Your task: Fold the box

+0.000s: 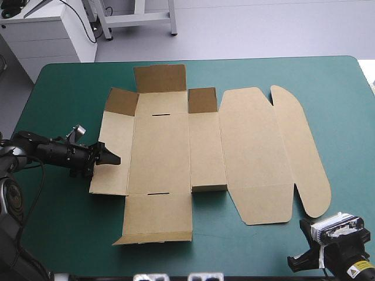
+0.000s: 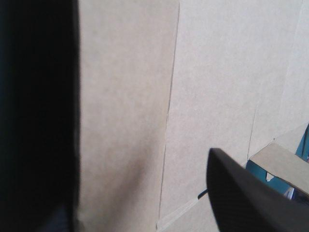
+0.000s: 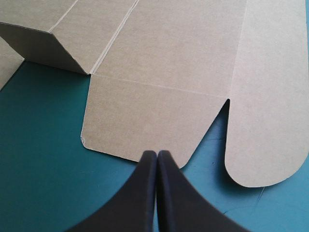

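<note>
High view overlooks whole surface (image 1: 64,82); both wrist views face the box (image 1: 161,152) close-up (left nearest); all 3 share it.

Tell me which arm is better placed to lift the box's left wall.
Left. The left gripper sits open over the box's left panel, right at the edge to lift. The right gripper is shut and off the board, at its opposite end.

Bright even overhead light, no glare; raised flaps of the box (image 1: 176,146) drop thin soft shadows on the tabletop (image 1: 70,82), a finger (image 2: 38,116) of the left claw (image 1: 110,157) dims the board beside it.
</note>
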